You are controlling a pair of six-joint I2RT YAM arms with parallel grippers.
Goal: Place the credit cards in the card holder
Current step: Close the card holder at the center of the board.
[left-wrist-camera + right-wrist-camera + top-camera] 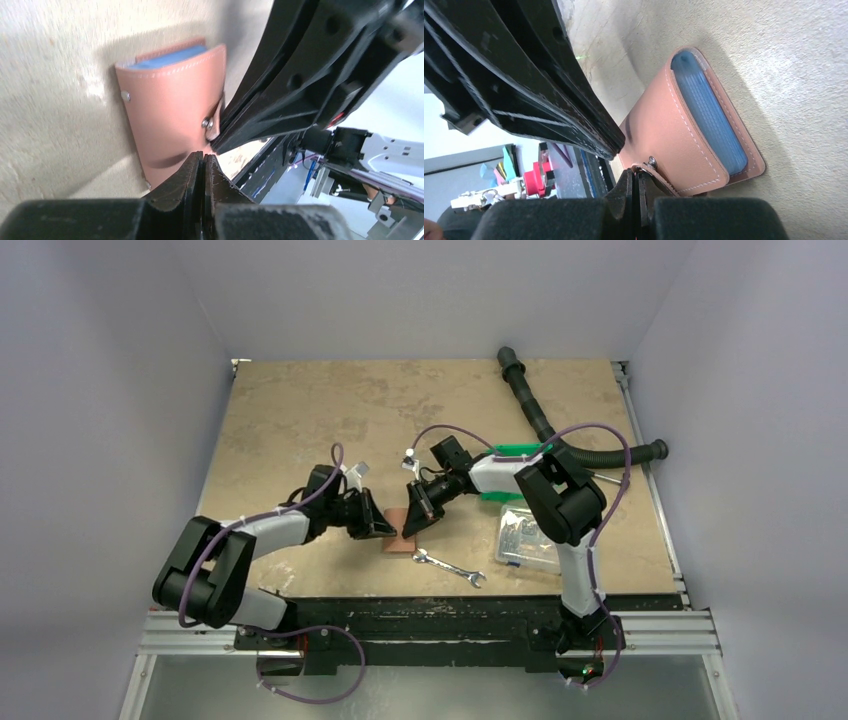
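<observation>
your left jaws and right jaws are both pressed together at the card holder [170, 115], near the bench's [300, 420] near edge, blue credit cards [709, 120] tucked inside.

Your left arm [262, 532] and right arm [562, 502] both reach inward with wrists pitched down, bringing the left gripper [385, 528] and right gripper [411, 524] almost tip to tip at centre. In each wrist view, you see the jaws pressed fully together.
</observation>
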